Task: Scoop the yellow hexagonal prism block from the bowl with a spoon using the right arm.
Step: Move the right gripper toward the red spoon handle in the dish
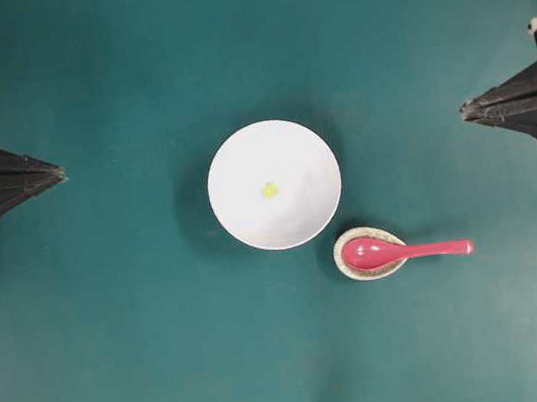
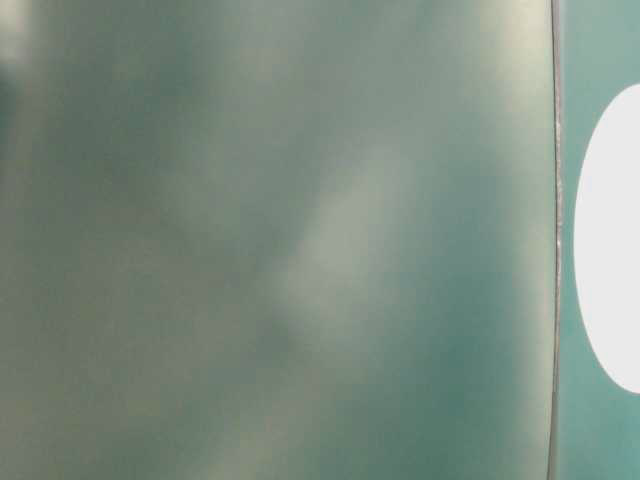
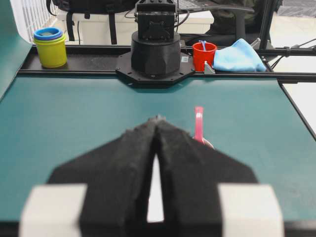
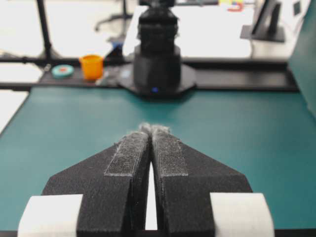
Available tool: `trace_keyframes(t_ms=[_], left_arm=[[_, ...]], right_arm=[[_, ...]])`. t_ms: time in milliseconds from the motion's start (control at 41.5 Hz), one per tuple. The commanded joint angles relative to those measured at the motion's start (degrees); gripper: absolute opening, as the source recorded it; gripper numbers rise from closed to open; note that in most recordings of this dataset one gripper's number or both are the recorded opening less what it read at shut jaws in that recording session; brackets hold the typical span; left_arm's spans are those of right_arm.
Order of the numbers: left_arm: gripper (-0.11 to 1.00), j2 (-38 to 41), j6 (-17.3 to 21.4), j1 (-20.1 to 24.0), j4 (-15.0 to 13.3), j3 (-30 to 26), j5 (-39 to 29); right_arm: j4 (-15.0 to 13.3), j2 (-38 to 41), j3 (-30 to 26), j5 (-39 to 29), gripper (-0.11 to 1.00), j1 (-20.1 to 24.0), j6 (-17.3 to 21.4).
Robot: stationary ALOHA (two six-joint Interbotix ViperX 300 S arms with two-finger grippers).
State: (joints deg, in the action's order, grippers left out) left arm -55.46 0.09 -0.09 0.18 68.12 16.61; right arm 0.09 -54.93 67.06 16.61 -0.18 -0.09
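1. At the tabletop's (image 1: 121,365) right edge, we are holding our right claw (image 1: 465,112) fully closed and empty.
2. We are seeing the yellow hexagonal prism block (image 1: 270,190) lying mid-bowl (image 1: 232,156).
3. We are judging the spoon (image 1: 408,252) handle the best grasp.

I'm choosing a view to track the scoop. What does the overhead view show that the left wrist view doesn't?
Only overhead: the yellow block in the white bowl, the speckled spoon rest, and the right tool, shut. Only left wrist: a red cup and blue cloth beyond the table. Both: the pink spoon and the shut left tool.
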Motion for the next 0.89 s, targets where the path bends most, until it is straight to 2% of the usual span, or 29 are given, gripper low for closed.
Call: trace_keyframes(t_ms=[0,24,48,96,362,434,578,675,868], left_arm=[[-0.01,-0.18,-0.97,0.00,0.26,-2.20,-0.70],[0.00,-0.62,-0.97,0.00,0.26,-2.29,-1.14],[0.05,-0.62,-0.97,0.00,0.26,-2.29,-1.14],[0.01,-0.79,-0.97,0.09,0.26,-2.37,-1.14],[0.01,-0.62,-0.97,0.00,0.18,-2.29,-1.41],[0.01,-0.70,-0.97,0.00,0.26,-2.29,-1.49],[0.01,-0.62,-1.05,0.09,0.26,-2.29,-1.49],[0.01,-0.53,-1.05,0.00,0.26,-2.29,-1.49],[0.01,-0.53,-1.05,0.09,0.26,-2.29,-1.49]], right_arm=[[0.09,0.26,-1.14,0.09,0.00,-0.44,0.18],[0.09,0.44,-1.49,-1.14,0.00,-0.44,0.18],[0.09,0.44,-1.58,-1.41,0.00,-0.44,0.18],[0.09,0.44,-1.67,-1.76,0.00,-0.44,0.18],[0.18,0.44,-1.76,-1.85,0.02,-0.44,0.18],[0.18,0.44,-1.76,-1.85,0.11,-0.35,0.26],[0.53,0.62,-1.76,-1.85,0.46,-0.44,0.26],[0.53,1.23,-1.76,-1.76,0.61,-0.44,0.35],[0.70,2.20,-1.58,-1.76,0.61,-0.44,0.44]])
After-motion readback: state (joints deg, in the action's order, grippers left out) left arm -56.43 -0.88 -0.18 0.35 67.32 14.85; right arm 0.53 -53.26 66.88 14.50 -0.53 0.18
